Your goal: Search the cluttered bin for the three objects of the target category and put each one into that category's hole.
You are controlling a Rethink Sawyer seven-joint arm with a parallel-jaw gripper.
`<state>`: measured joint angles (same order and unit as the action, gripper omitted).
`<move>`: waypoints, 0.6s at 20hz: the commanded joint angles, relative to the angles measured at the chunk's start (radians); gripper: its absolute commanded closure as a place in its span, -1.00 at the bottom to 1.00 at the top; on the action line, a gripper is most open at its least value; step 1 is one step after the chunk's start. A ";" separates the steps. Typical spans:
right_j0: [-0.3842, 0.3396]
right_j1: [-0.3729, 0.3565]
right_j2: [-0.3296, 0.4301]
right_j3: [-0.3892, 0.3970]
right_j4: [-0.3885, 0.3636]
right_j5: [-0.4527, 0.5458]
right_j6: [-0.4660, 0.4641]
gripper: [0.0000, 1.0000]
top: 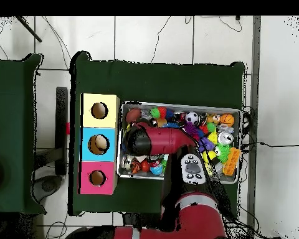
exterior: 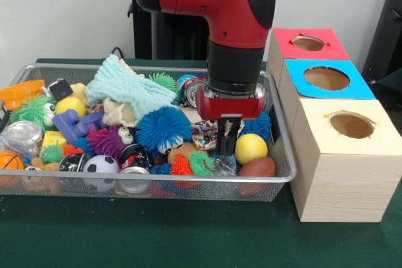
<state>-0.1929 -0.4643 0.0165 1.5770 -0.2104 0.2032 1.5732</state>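
Nearest you on the green bench [exterior: 157, 236] sits the wire basket [exterior: 157, 183], packed with toys: along its front edge you have a small basketball [exterior: 9, 161], a soccer ball [exterior: 100, 165], a tin can [exterior: 134, 177] and a brown football [exterior: 257, 167] at the right corner. Just behind the football lies a yellow ball [exterior: 250, 148], and a blue spiky ball [exterior: 163, 128] sits near the middle. Your claw [exterior: 228, 145] hangs low over the right part of the basket, just left of the yellow ball, its dark fingers [exterior: 224, 144] close together among the toys; you cannot tell whether they have hold of anything. Farther back, a pale green cloth [exterior: 125, 86] is heaped over the pile. Right of the basket, touching its side, stands the row of wooden boxes, each with a round hole on top: the yellow box [exterior: 345, 155] nearest, then the blue box [exterior: 326, 80], then the red box [exterior: 309, 43] farthest.
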 commanded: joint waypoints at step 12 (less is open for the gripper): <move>-0.015 -0.022 0.054 0.067 0.021 -0.070 0.169 -1.00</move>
<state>-0.1923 -0.5314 0.0163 1.6361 -0.2014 0.2032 1.5732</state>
